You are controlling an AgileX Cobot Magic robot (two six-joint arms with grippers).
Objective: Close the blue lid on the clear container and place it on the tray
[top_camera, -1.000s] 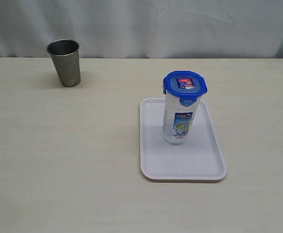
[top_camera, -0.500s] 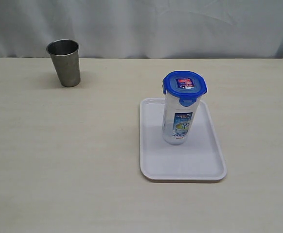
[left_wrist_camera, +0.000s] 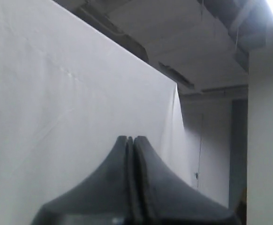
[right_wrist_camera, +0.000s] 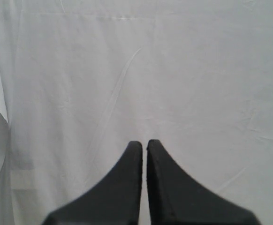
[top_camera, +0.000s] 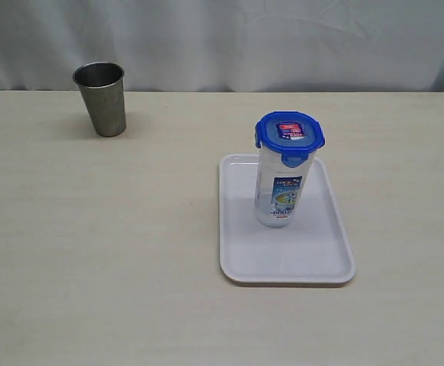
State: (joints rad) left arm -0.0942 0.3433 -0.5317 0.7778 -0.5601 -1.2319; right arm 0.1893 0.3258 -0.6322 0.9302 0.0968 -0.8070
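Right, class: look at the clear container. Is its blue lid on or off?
On. The blue lid sits atop the upright clear container on the tray; whether every flap is latched, cannot tell.

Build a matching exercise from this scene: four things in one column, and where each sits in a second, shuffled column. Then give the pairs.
Things:
1. blue lid
2. clear container
3. white tray
4. steel cup

Places:
A. lying flat on the table, under the container
B. standing alone on the table, far left and towards the back in the exterior view
C. sitting on top of the container
D. standing upright on the tray

Pairs: 1-C, 2-D, 3-A, 4-B
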